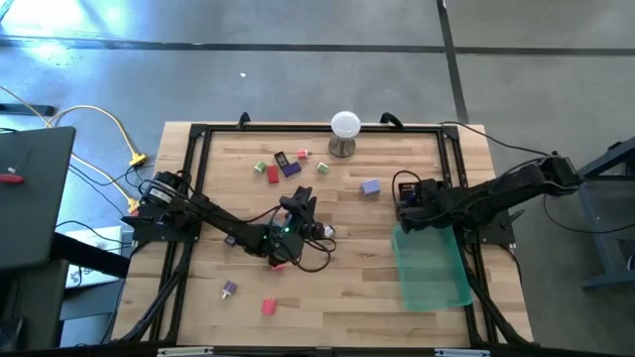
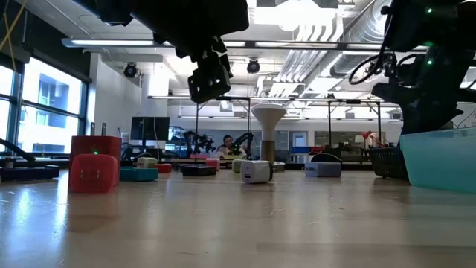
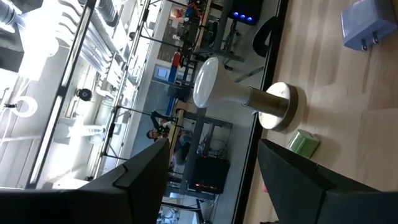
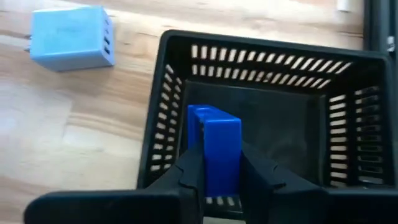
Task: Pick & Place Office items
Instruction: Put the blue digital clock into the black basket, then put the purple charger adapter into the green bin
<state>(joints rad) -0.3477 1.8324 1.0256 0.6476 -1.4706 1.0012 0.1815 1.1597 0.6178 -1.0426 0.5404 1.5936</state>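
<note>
Nearest the table's front edge lie two small pieces: a red block (image 1: 268,306) and, a little farther in, a purple piece (image 1: 229,289). Right of them the green tray (image 1: 433,270) rests along the table's right side.

Mid-table, the left gripper (image 1: 307,204) hangs above the wood with its fingers (image 3: 146,171) spread and nothing between them. A red piece (image 1: 279,264) shows just beside the arm's wrist, and a small white piece (image 1: 327,231) lies close to the right of the gripper. In the low view that white piece (image 2: 255,171) sits on the table in front of the ball's stand.

The right gripper (image 4: 214,177) is over the black basket (image 1: 406,187), which stands at the tray's far end. Its fingers pinch a blue block (image 4: 216,149), held upright above the basket's open top.

Left of the basket lies a lavender block (image 1: 370,185).

Farther back is a cluster: a red piece (image 1: 272,175), a pale green piece (image 1: 261,167), a purple block (image 1: 291,169), a black piece (image 1: 281,158), a pink piece (image 1: 304,153) and a green piece (image 1: 323,168). The white ball (image 1: 344,125) on its metal stand is at the far edge.
</note>
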